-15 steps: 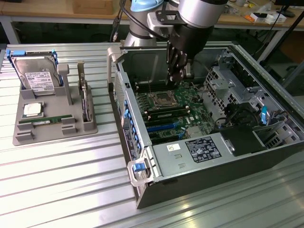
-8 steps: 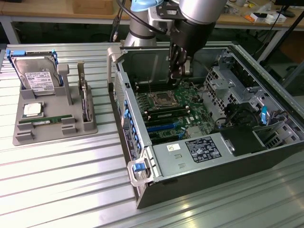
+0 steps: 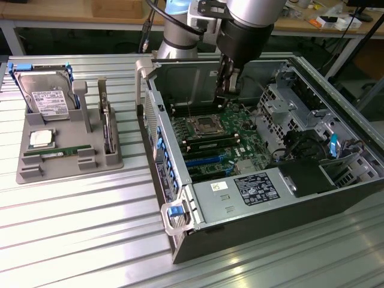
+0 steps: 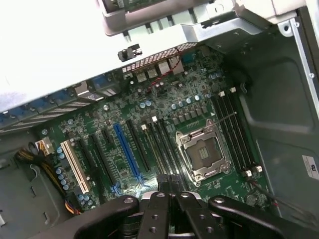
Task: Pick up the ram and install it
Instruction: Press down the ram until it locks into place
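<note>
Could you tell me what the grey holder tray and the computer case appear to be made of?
The holder tray looks like matte grey plastic, perhaps printed: dull, even, blocky surfaces without glints. The computer case seems to be sheet metal, bare and silvery inside, with folded edges and bright reflections.

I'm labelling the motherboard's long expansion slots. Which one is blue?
The blue slot lying between the cream slot and the processor socket; its immediate neighbours are black.

The arm [image 3: 252, 18] was silver-grey with a light-blue joint cap and a black cable behind it. Below its black wrist hung a black gripper [image 3: 228, 81] with screwed, slotted finger links [image 4: 154, 219].
</note>
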You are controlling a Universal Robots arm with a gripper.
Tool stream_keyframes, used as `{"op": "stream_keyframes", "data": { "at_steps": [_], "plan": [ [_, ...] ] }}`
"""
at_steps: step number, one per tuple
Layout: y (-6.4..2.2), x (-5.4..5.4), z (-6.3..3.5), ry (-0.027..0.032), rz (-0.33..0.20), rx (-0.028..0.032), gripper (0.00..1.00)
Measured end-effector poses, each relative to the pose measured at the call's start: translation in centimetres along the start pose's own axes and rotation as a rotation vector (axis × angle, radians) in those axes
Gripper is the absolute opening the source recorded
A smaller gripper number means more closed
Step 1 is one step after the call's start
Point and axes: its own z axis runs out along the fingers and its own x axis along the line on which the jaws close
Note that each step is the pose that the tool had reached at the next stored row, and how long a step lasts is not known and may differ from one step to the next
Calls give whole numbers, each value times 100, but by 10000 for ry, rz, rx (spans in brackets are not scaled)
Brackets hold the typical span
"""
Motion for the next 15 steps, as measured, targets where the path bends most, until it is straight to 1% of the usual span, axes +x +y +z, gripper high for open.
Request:
{"op": "stream_keyframes", "data": {
  "at_steps": [3, 7, 9, 11, 15],
  "plan": [
    [0, 0, -2, -1, 858, 105, 11],
    [0, 0, -1, -3, 1475, 180, 11],
    [0, 0, -1, -5, 1912, 233, 11],
    [0, 0, -1, -6, 2466, 300, 11],
    [0, 0, -1, -9, 3219, 393, 11]
  ]
}}
